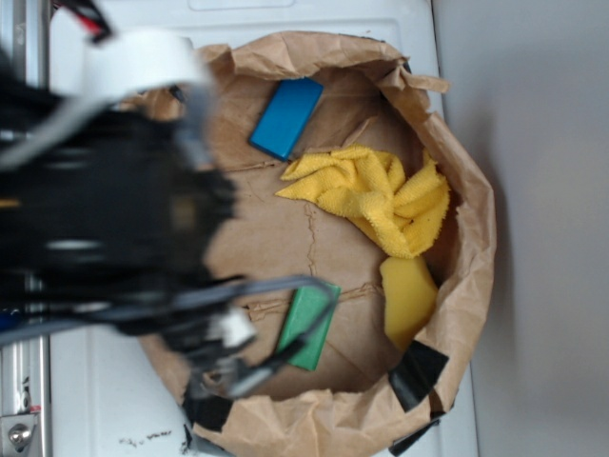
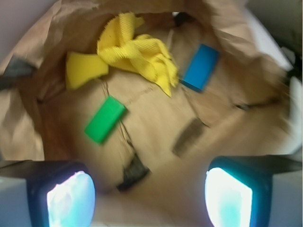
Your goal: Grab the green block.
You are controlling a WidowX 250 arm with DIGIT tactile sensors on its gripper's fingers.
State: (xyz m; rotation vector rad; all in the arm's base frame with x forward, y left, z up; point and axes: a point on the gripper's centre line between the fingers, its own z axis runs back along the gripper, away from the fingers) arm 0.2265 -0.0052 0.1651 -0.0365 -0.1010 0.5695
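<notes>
The green block (image 1: 308,327) (image 2: 105,119) lies flat on the brown paper floor of the rolled-down bag, near its lower side in the exterior view. In the wrist view it sits up and to the left of my gripper (image 2: 150,196), well apart from the pads. The gripper is open, its two pale blue pads (image 2: 71,198) spread wide with only paper between them. In the exterior view the black arm (image 1: 105,219) covers the left half of the bag and hides the fingertips.
A blue block (image 1: 285,117) (image 2: 200,67) lies at the bag's far side. A crumpled yellow cloth (image 1: 376,195) (image 2: 137,52) and a yellow sponge (image 1: 407,300) (image 2: 84,68) sit beyond the green block. The paper bag's raised rim (image 1: 471,219) rings everything; black tape patches (image 1: 417,373) mark it.
</notes>
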